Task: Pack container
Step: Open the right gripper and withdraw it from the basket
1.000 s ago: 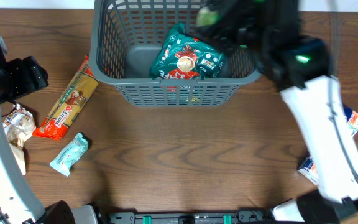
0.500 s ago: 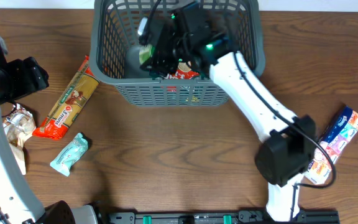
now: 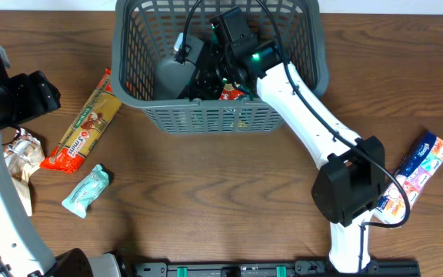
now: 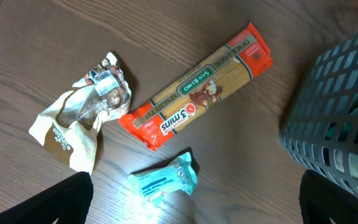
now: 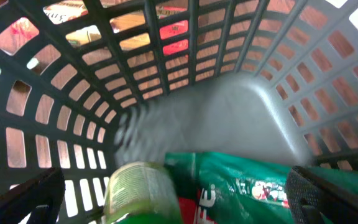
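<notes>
Reaching into the container (image 3: 214,117) at the surface's far middle, we hold our right claw (image 5: 179,200) apart above a green bottle (image 5: 138,190) inside, while our empty, spread left claw (image 4: 191,200) hangs nearer the slanting spaghetti packet (image 4: 197,93) outside.

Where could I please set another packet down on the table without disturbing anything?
The widest bare wood lies on the robot's side of the dark grey slotted plastic basket, between the small teal wrapped packet and the white right arm. The left side is crowded: long orange spaghetti packet, teal packet and crumpled beige bag lie close together.
</notes>
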{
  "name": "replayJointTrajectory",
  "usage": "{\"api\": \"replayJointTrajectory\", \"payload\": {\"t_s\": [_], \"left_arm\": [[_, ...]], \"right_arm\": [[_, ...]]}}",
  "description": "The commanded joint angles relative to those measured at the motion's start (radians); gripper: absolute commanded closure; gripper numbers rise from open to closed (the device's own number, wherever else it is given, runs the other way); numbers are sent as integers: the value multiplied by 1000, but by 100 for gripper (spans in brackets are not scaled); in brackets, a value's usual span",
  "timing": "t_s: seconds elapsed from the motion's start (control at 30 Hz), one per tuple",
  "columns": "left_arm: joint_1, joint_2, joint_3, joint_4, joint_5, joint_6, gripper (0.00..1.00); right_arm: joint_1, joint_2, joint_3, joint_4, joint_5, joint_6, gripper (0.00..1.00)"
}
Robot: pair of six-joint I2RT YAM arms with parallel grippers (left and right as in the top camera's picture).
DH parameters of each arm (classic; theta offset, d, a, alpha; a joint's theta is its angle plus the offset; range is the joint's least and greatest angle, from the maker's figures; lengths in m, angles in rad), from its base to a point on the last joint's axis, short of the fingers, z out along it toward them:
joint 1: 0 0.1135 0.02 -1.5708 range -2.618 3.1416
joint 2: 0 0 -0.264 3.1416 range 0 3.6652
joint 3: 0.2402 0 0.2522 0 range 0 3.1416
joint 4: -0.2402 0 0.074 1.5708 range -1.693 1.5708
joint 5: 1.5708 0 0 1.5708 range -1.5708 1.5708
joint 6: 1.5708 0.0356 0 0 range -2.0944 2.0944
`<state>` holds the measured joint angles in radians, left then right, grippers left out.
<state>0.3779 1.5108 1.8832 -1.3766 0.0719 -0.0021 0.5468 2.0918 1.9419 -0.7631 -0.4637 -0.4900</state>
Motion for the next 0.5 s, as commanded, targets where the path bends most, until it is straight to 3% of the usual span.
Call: {"api": "replayJointTrajectory", "payload": {"t_s": [0.0,0.27,0.37,0.47], "left_arm": [[3,-2,-1,-2,-4,9,8],[3,-2,-1,9,-4,9,8],[3,-2,-1,13,-4,9,8],[2,-2,-1,14,-4,9,8]], "right_arm": [[-14,-13,90,-58,-16,10,2],[-183,-14,587,-422,327,387,1],[-321,-14,772,-621,541,675,1],[-452,-14,849,-778,614,853,1]]}}
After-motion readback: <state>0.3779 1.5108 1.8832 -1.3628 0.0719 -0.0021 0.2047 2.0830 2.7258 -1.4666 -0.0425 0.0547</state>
